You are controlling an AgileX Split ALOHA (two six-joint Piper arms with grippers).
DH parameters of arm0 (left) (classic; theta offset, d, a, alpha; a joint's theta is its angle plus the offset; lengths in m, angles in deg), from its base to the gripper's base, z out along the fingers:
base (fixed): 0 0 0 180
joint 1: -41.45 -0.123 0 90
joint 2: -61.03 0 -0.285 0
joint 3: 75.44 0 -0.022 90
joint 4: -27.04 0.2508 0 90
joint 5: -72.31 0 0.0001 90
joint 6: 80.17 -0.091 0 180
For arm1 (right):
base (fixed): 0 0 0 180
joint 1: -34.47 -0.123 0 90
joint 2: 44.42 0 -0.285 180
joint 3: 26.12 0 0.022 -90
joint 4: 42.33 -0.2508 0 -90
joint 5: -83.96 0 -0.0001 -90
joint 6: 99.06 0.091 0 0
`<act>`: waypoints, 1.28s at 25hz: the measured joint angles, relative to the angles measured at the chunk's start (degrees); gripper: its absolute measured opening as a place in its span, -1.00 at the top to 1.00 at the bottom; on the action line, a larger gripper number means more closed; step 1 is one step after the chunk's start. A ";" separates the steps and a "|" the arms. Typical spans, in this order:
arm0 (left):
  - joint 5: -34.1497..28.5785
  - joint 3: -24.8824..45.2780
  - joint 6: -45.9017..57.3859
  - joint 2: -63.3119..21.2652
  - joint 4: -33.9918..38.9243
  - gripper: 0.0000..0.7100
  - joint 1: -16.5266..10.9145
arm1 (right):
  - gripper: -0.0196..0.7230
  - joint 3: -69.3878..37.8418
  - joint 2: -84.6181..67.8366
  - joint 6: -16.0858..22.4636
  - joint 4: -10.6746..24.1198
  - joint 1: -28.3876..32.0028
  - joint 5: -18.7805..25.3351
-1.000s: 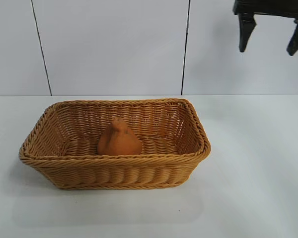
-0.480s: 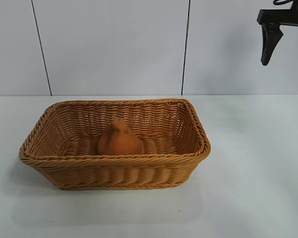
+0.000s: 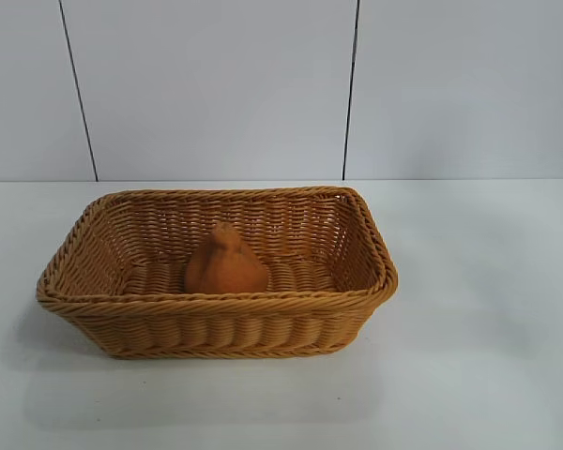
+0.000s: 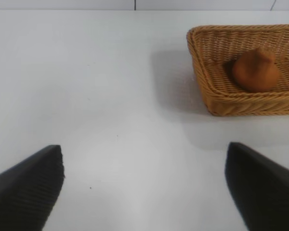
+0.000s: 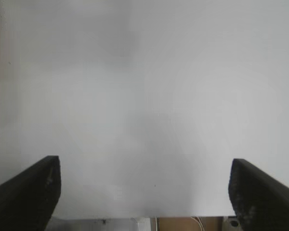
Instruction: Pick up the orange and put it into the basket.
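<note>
The orange (image 3: 225, 264), dull orange-brown with a raised knob on top, rests on the floor of the wicker basket (image 3: 216, 302) at the table's middle left. The left wrist view shows the same orange (image 4: 256, 70) inside the basket (image 4: 231, 98), far from my left gripper (image 4: 144, 185), which is open over bare table with nothing between its fingers. My right gripper (image 5: 144, 190) is open too, over bare white table near an edge, holding nothing. Neither gripper appears in the exterior view.
The basket stands on a white table (image 3: 479, 328) in front of a white panelled wall (image 3: 216, 84). In the right wrist view the table's edge (image 5: 149, 217) shows, with a brown surface and a cable beyond it.
The right gripper, seen at the exterior view's top right a second ago, has moved off to the right and out of that view. Orange and basket have not moved.
</note>
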 joint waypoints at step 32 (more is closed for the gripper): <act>0.00 0.00 0.00 0.00 -0.05 -0.82 0.00 | -0.81 -33.42 -77.01 -1.91 -0.06 0.00 -11.20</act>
